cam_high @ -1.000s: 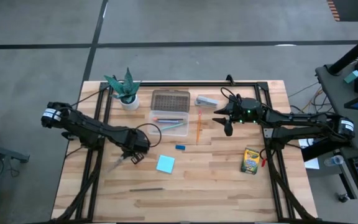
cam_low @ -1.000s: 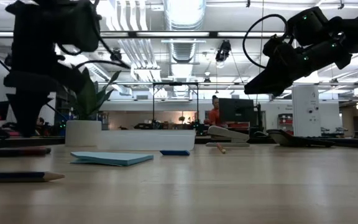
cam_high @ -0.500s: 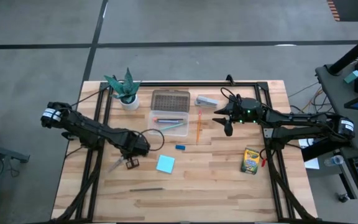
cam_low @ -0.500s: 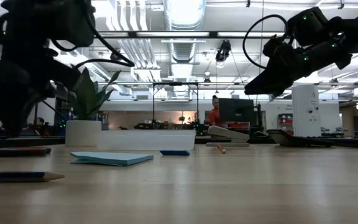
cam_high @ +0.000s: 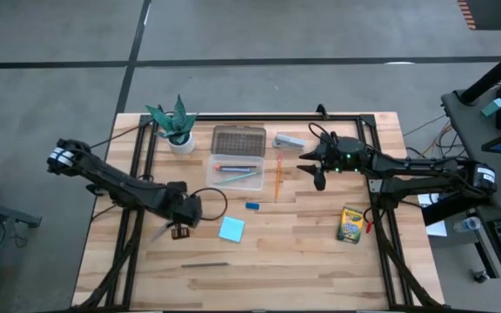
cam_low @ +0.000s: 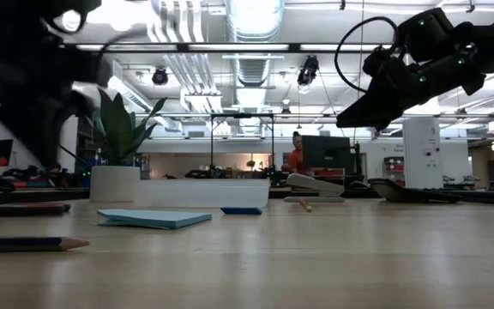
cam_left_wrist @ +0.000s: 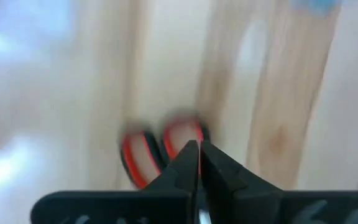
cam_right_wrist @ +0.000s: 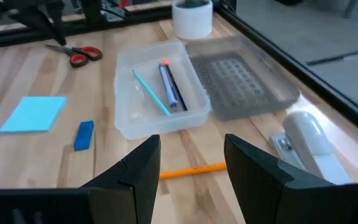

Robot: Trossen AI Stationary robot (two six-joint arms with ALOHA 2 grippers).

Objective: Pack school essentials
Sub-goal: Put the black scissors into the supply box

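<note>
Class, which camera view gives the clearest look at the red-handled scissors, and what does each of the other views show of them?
The right wrist view: the red-handled scissors lie whole on the table, both handles and blades clear. The left wrist view shows only blurred red handles behind the shut left gripper. In the high view they are tiny, beside that gripper. The low view shows their handles edge-on at the far left.

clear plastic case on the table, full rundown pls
The clear plastic case is a shallow translucent rectangular tray lying flat at the table's back centre, open, with its ribbed greyish lid folded out flat beside it. Inside lie a thin teal pen and a dark pen with an orange tip. Neither gripper touches it.
</note>
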